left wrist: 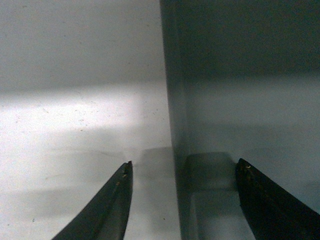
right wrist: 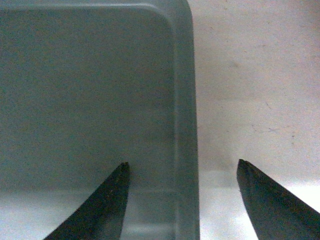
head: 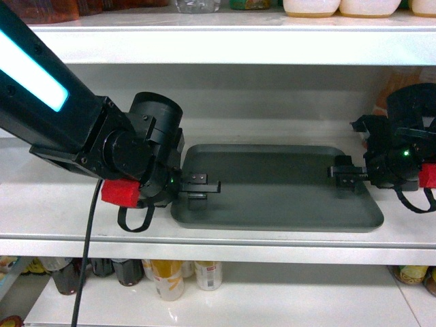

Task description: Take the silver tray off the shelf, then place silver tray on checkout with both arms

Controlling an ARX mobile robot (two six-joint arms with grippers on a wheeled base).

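While the silver tray (head: 276,187) lies flat on the shelf (head: 225,238), both arms are lined up on its short ends, so let's look at the grip. At nine o'clock of the tray, the left gripper (head: 203,186) has its jaws wide apart, straddling the rim: in the left wrist view one finger (left wrist: 107,205) sits over bare white shelf, the other over the tray floor, rim edge running between them. At three o'clock, the right gripper (head: 344,174) mirrors it, jaws spread wide, one fingertip (right wrist: 100,205) over the tray, its partner out over the shelf. Nothing is clamped yet on either side.

Handling-wise, this looks like a thin, rigid sheet tray, probably light, and stiff enough not to sag between two end grips. Its matte surface should give fair friction, but that low rounded rim offers little to bite on, so it could slip or tilt if one side closes late. Best hold, I'd judge: mid-length of each short rim, both pinches at matching height. Bottles (head: 170,276) wait on the board below at six o'clock.
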